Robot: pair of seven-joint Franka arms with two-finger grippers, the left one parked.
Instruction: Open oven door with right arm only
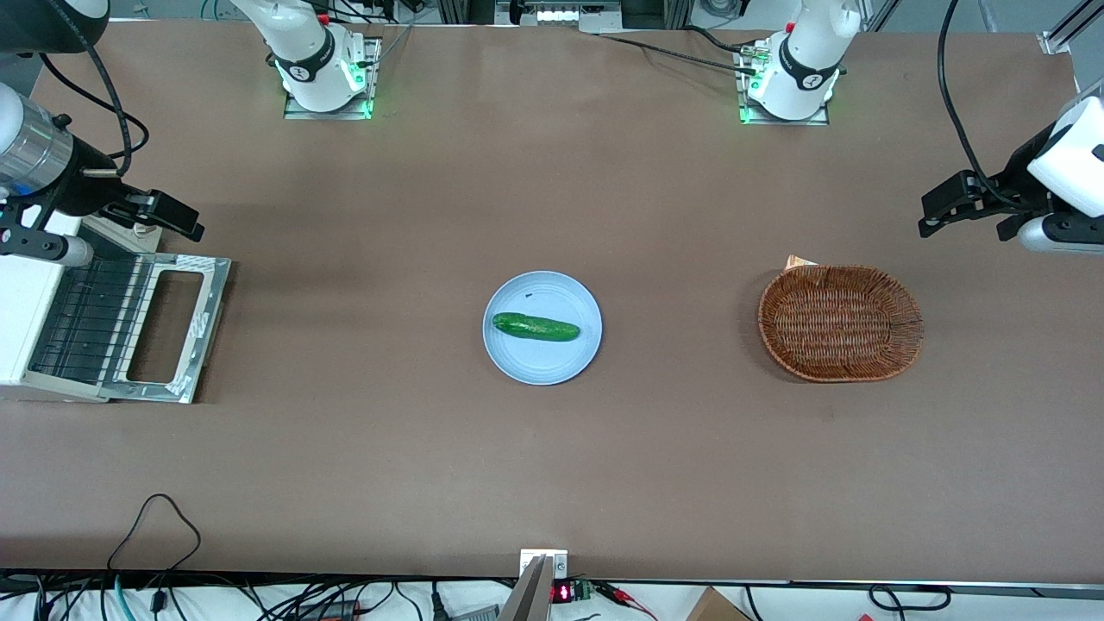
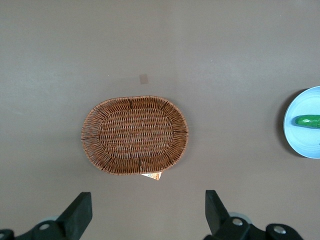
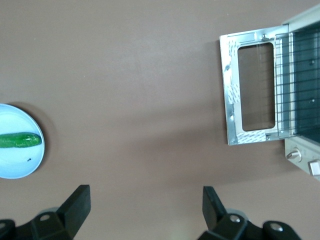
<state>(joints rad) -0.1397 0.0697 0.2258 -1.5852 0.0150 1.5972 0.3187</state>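
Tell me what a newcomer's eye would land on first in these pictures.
Probably the oven door, folded down flat at the working arm's end of the table, baring the wire rack inside the white toaster oven. The gripper hangs open above the table, farther from the front camera than the door, holding nothing. Next, the cucumber on the blue plate mid-table, and the wicker basket toward the parked arm's end.

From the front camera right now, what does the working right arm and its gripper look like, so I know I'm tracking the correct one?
The right arm has white shells, a shiny silver cylindrical wrist and a black cable looping over it. Its gripper is black, with two wedge-shaped fingers, open, hovering above the table beside the opened oven door.
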